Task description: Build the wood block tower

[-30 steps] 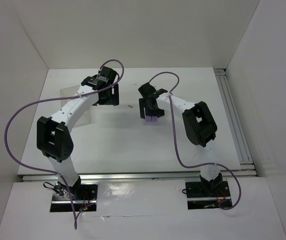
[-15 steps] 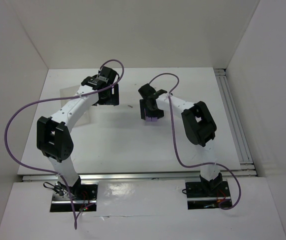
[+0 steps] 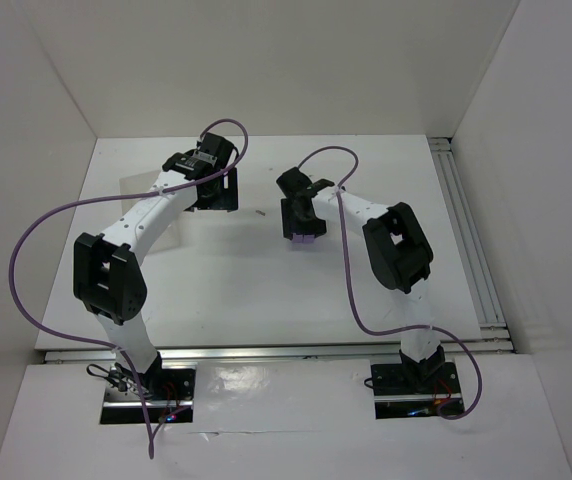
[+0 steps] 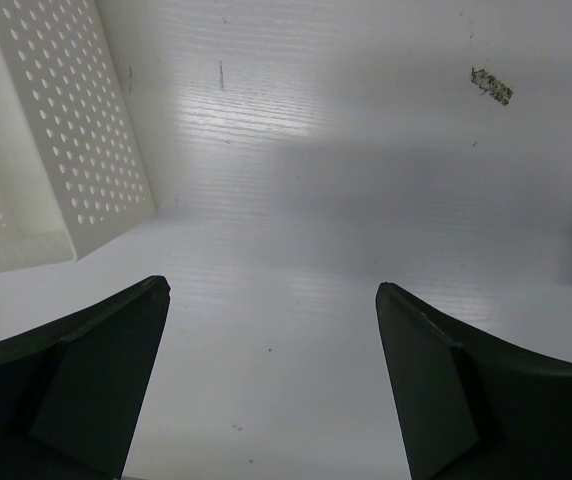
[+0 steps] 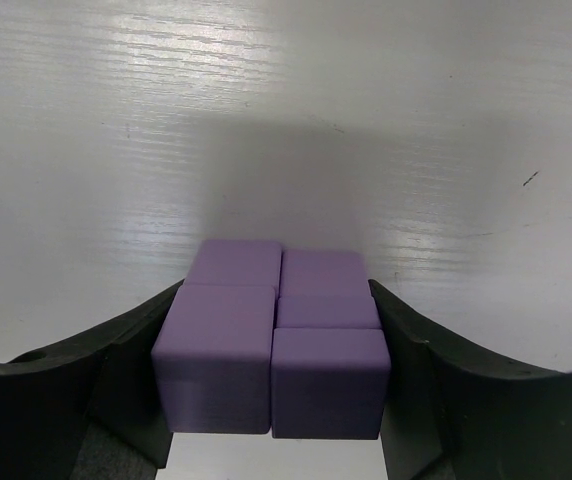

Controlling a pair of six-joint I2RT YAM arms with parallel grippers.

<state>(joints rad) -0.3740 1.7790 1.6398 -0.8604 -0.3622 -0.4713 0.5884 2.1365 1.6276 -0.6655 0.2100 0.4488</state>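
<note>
Several light-purple blocks (image 5: 274, 345) sit packed together in a small cluster between the fingers of my right gripper (image 5: 276, 370). The gripper is shut on them, with both fingers pressed against the cluster's sides. In the top view the cluster (image 3: 304, 239) shows just below the right gripper (image 3: 300, 226), mid-table, close to the surface. My left gripper (image 4: 271, 380) is open and empty over bare table, and in the top view it (image 3: 216, 192) is at the back left. No dark blue notched block is in view.
A white perforated tray (image 4: 66, 130) lies to the left of my left gripper and shows faintly in the top view (image 3: 146, 195). A small scrap (image 4: 491, 85) lies on the table between the arms. White walls enclose the table, and a rail (image 3: 466, 230) runs along the right side.
The right arm has shifted very slightly and its fingers have just closed on the purple blocks. The left arm has not moved.
</note>
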